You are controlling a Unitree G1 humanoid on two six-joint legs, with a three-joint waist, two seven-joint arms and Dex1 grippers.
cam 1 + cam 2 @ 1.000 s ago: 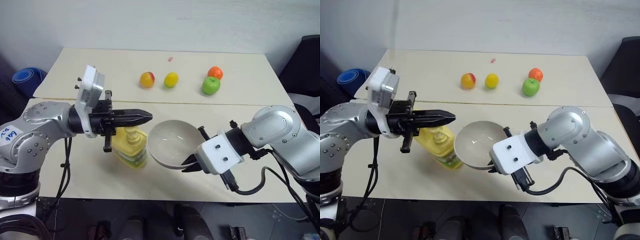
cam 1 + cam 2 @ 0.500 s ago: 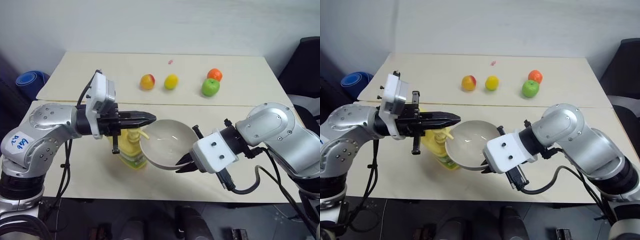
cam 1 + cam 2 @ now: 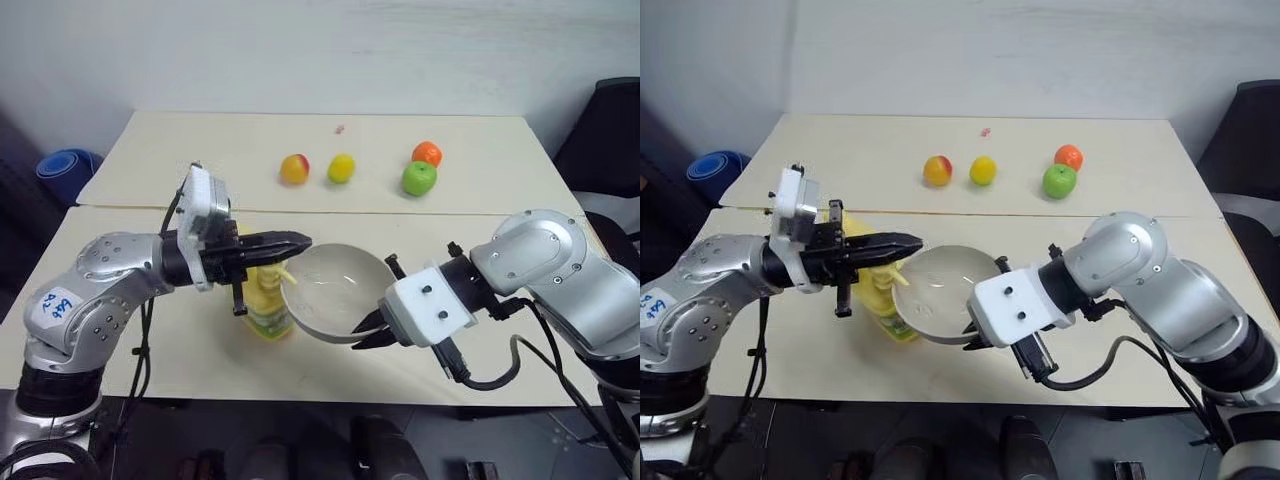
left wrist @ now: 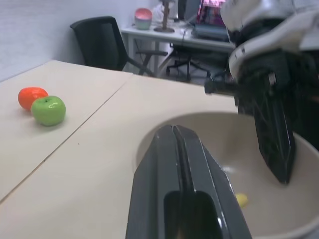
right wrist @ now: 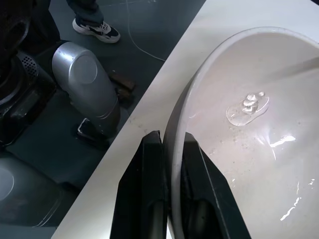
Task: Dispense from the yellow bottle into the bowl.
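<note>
Both end effectors are at work. Right end effector is clamped on the near rim of the bowl, one finger inside the wall and one outside. It holds the bowl tilted beside the yellow bottle, which stands on the worktop at the bowl's nine o'clock, touching or nearly so. Left end effector has its fingers pressed together, lying level over the bottle's pump top with the tips reaching above the bowl rim. I cannot tell whether it is bearing on the pump.

A small clear blob already sits in the bowl. The bowl looks stiff, glossy and slippery, likely breakable, so a pinch on the rim suits it. The plastic bottle is probably light and tippy; press straight down on the pump head.

Four fruits lie at twelve o'clock.
</note>
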